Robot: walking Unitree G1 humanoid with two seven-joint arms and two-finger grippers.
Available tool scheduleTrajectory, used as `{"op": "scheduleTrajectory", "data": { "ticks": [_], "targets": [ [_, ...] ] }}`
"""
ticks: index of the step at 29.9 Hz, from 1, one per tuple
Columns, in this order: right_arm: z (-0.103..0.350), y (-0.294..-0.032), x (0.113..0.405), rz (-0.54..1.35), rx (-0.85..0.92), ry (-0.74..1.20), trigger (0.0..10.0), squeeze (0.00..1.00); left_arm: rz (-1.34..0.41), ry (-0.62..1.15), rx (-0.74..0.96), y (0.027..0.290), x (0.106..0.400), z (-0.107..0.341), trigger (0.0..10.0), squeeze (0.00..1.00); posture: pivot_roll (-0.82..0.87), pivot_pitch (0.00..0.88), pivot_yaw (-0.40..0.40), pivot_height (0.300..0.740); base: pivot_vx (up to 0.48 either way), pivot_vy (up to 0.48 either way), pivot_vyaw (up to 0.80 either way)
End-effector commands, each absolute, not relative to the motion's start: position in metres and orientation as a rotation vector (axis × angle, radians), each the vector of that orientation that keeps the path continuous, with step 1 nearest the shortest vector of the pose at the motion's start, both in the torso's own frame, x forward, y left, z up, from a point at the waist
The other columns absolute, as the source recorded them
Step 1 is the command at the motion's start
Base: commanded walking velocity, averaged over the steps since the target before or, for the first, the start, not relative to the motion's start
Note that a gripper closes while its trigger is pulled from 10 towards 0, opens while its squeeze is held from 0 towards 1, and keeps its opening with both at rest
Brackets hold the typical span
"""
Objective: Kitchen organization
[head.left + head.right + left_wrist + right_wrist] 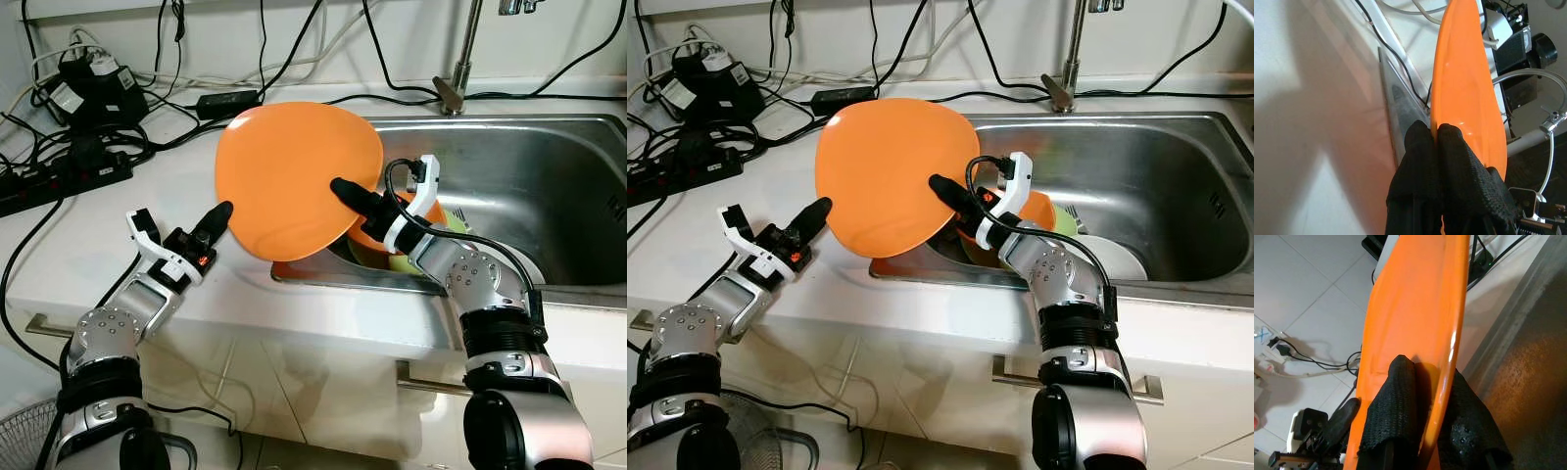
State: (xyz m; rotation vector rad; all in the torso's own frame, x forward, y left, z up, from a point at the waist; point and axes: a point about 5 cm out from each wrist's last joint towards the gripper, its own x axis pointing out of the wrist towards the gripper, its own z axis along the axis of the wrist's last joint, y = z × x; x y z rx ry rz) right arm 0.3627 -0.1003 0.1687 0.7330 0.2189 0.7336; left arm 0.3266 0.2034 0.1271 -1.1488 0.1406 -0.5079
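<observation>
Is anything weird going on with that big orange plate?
The orange plate is held up tilted over the sink's edge, pinched on opposite rims by the left gripper and right gripper. Black cables sprawl across the counter nearby.

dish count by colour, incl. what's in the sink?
Orange plate, held by both grippers: 1
Orange bowl in sink: 1
Green dish in sink: 1
White plate in sink: 1
Total: 4

Plain orange plate (294, 176), steel-grey sink (549, 186), white counter (88, 245).
</observation>
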Motion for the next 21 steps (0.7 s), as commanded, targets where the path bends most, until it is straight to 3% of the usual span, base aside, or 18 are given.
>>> {"op": "scheduleTrajectory", "data": {
  "ticks": [1, 3, 4, 5, 6, 21],
  "targets": [
    [0.1751, -0.0936, 0.3652, 0.743, 0.721, 0.227, 0.0, 0.0, -0.568, 0.108, -1.098, 0.201, 0.3283, 0.1398, 0.0, 0.0, -0.03, 0.001, 0.139, 0.74, 0.0, 0.0, 0.0],
    [0.1754, -0.094, 0.3654, 0.742, 0.724, 0.227, 0.0, 0.0, -0.564, 0.109, -1.098, 0.2009, 0.3287, 0.1395, 0.0, 0.0, -0.03, 0.001, 0.138, 0.74, 0.0, 0.0, 0.0],
    [0.1756, -0.0942, 0.3655, 0.741, 0.726, 0.227, 0.0, 0.0, -0.56, 0.113, -1.099, 0.201, 0.3289, 0.139, 3.8, 0.98, -0.03, 0.001, 0.138, 0.74, 0.0, 0.0, 0.0],
    [0.1758, -0.0946, 0.3656, 0.74, 0.73, 0.227, 0.0, 0.0, -0.553, 0.12, -1.098, 0.201, 0.3291, 0.1381, 3.8, 0.98, -0.03, 0.001, 0.135, 0.74, 0.0, 0.0, 0.0],
    [0.1765, -0.0952, 0.366, 0.737, 0.731, 0.213, 0.0, 0.0, -0.538, 0.125, -1.086, 0.2012, 0.3296, 0.1367, 10.0, 1.0, -0.03, 0.001, 0.135, 0.74, 0.0, 0.0, 0.0],
    [0.1796, -0.0958, 0.3675, 0.727, 0.741, 0.179, 0.0, 0.0, -0.495, 0.134, -1.047, 0.2, 0.331, 0.1305, 10.0, 1.0, -0.03, 0.0, 0.13, 0.74, 0.0, 0.0, 0.0]
  ]
}}
